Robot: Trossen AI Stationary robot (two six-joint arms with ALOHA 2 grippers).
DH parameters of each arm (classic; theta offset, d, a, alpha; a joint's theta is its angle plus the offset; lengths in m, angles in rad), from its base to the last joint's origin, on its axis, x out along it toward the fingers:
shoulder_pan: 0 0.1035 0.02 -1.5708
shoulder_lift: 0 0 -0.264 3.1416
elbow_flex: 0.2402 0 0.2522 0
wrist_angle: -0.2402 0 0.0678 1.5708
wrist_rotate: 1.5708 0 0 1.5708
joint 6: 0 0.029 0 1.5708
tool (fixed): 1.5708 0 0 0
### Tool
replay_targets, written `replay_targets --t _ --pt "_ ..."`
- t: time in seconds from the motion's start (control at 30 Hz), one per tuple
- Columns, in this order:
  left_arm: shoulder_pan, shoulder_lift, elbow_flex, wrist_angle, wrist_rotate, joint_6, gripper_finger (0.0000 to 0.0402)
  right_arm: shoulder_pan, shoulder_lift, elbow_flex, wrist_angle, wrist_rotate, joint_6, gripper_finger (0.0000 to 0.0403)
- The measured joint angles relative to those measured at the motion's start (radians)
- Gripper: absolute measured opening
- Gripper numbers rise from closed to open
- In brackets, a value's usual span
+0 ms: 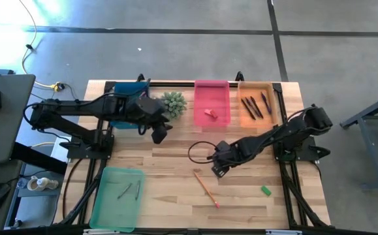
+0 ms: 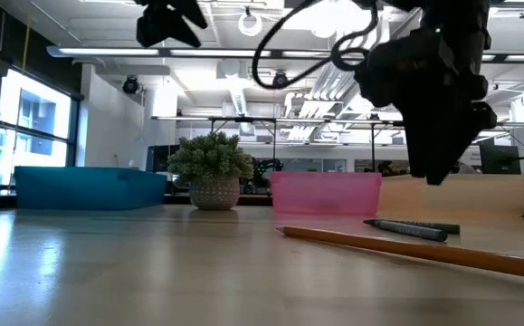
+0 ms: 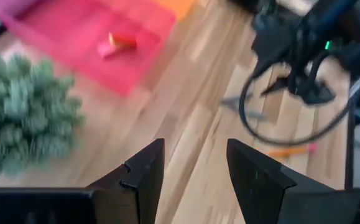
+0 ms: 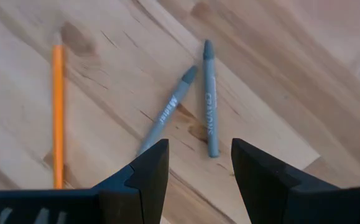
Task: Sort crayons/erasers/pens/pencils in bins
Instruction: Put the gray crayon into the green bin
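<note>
**A:** Start with the biggest piece. Where is the pale wooden slatted table [image 1: 175, 156] relative to the arms?

**B:** Under both. The right gripper [image 1: 219, 168] hangs just above its middle, fingers [image 4: 143, 177] spread with a clear gap and nothing between them. The left gripper [image 1: 159, 134] sits further back, also parted and empty.

**A:** And the trays?

**B:** The large translucent light green plastic bin [image 1: 117, 198] lies well off to the right gripper's left, at the near edge, with two thin sticks in it. The dark blue bin [image 1: 127, 98] is behind the left arm. The pink plastic bin [image 1: 212, 101] and the orange plastic bin [image 1: 256, 103] stand beyond the right gripper, at the far edge; dark pens [image 1: 252, 106] lie in the orange one, a small red eraser [image 3: 122, 40] in the pink.

**A:** What does the right gripper face?

**B:** Two short grey crayons [image 4: 192, 99], just ahead of its fingertips, lying apart in a narrow V. Nothing blocks them.

**A:** Anything else close by?

**B:** A long orange wooden pencil [image 1: 205, 188] lies near them on the bare wood, towards the near edge. A tiny green eraser block [image 1: 265, 190] lies further to the right. A spiky green potted plant [image 1: 173, 103] stands beside the left gripper.
</note>
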Motion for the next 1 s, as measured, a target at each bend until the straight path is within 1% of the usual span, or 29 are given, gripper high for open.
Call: replay_targets --t 0.1,0.2,0.3,0.5,0.6,0.83,1.0 --pt "-0.012 0.0 0.0 -0.072 -0.001 -0.012 0.0163 0.0 0.031 0.0 0.001 -0.002 0.021 0.0167" --pt "-0.027 0.0 0.0 -0.108 -0.028 -0.012 0.0163 0.0 0.057 0.0 0.006 -0.002 0.025 0.0167" --pt "-0.039 0.0 0.0 -0.121 -0.049 -0.011 0.0163 -0.001 0.081 0.0 0.006 -0.008 0.048 0.0167" --pt "-0.061 0.0 0.0 -0.141 -0.05 -0.013 0.0163 -0.001 0.135 0.0 0.015 -0.037 0.062 0.0164" --pt "-0.078 0.0 0.0 -0.143 -0.05 -0.032 0.0163 -0.001 0.159 0.001 0.014 -0.048 0.064 0.0146" --pt "-0.115 0.0 0.0 -0.147 -0.05 -0.035 0.0163 -0.001 0.186 0.005 -0.003 -0.04 0.11 0.0081" --pt "-0.125 0.0 0.0 -0.147 -0.05 -0.035 0.0163 -0.005 0.188 0.005 -0.024 -0.031 0.129 0.0044"
